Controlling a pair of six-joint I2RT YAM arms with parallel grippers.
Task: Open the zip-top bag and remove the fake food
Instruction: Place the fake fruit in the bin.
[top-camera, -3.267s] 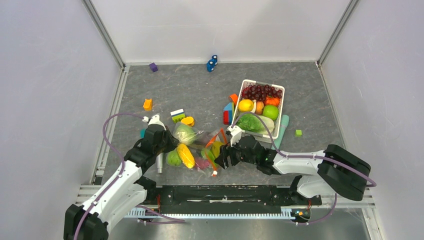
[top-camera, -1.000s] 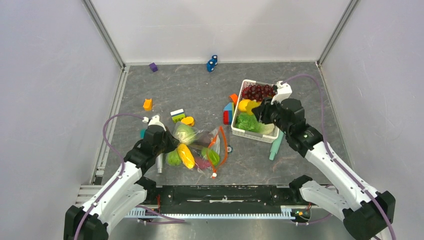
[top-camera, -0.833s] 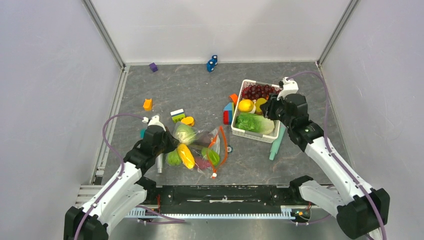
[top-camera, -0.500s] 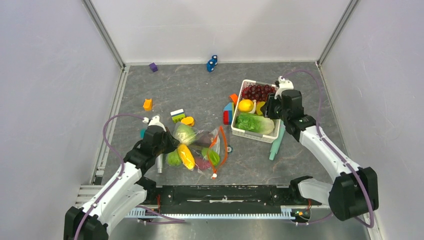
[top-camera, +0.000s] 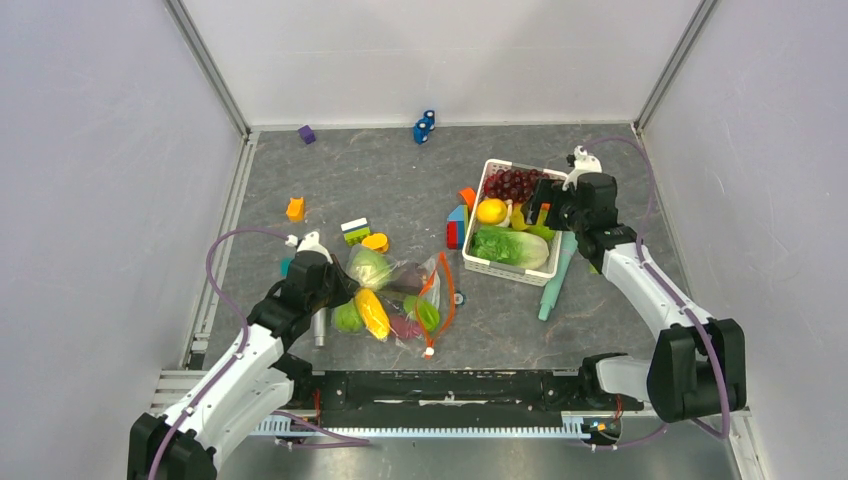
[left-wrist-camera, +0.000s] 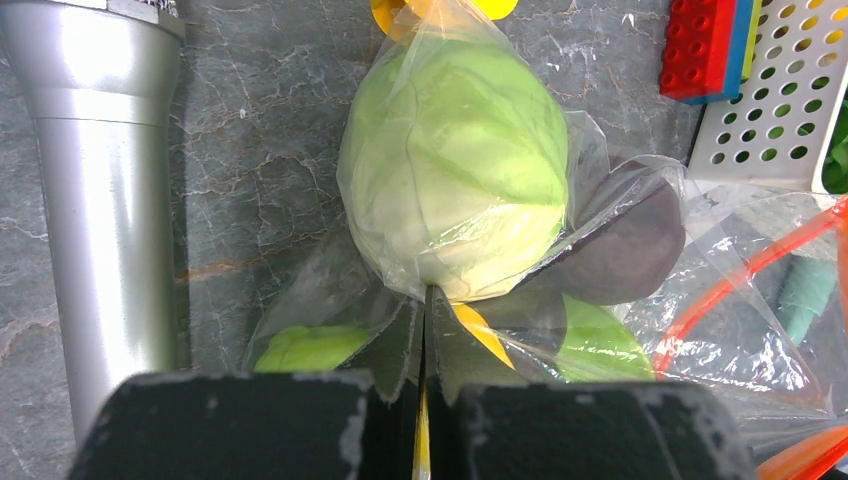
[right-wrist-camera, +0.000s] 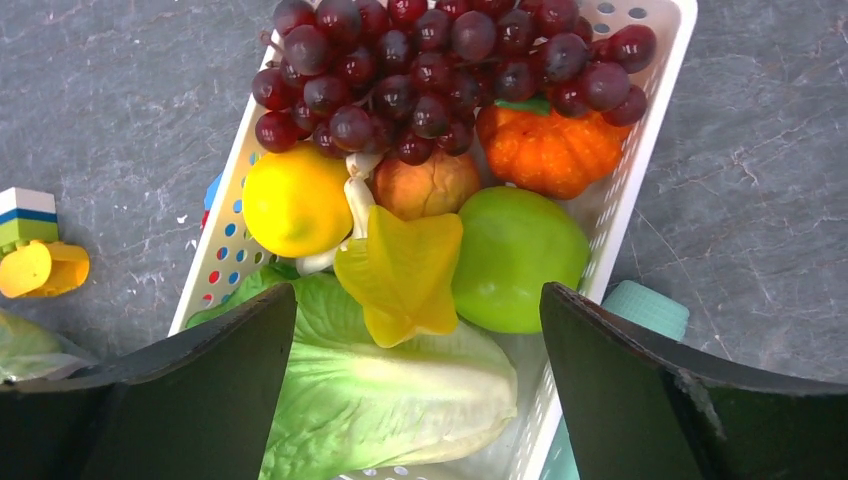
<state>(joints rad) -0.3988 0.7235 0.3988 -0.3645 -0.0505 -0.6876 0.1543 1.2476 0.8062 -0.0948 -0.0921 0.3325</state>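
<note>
The bag (top-camera: 405, 290) lies on the surface (top-camera: 380, 180) just ahead of the left arm, close beside the basket (top-camera: 470, 262) on the right. Its red-orange zipper strip (top-camera: 447, 290) curves along the side nearest the basket, with the white slider (top-camera: 428, 350) at the near end.

The left end effector (left-wrist-camera: 424, 340) is closed tight, its fingers (left-wrist-camera: 395, 345) pinching a fold of the clear film at the bag's left end. The food is inside the bag. The cabbage (left-wrist-camera: 455, 185) sits just beyond the fingertips, pressed against the film. The eggplant (left-wrist-camera: 625, 240) touches its right side. From above, the corn (top-camera: 371, 311) and a round green fruit (top-camera: 347, 316) lie side by side nearer the arm bases, and a magenta piece (top-camera: 403, 326), probably the sweet potato, lies to the right of the corn. A silver cylinder (left-wrist-camera: 100, 200) rests on the surface just left of the bag.

The right end effector (right-wrist-camera: 417, 300) hangs over the basket with its jaws spread wide and nothing between them. Below it lie grapes (right-wrist-camera: 430, 70), a lemon (right-wrist-camera: 297, 200), a yellow star fruit (right-wrist-camera: 400, 275), a green apple (right-wrist-camera: 515, 258), a small pumpkin (right-wrist-camera: 545, 150) and a lettuce (right-wrist-camera: 380, 400). The star fruit rests on top of the lettuce, between lemon and apple.
</note>
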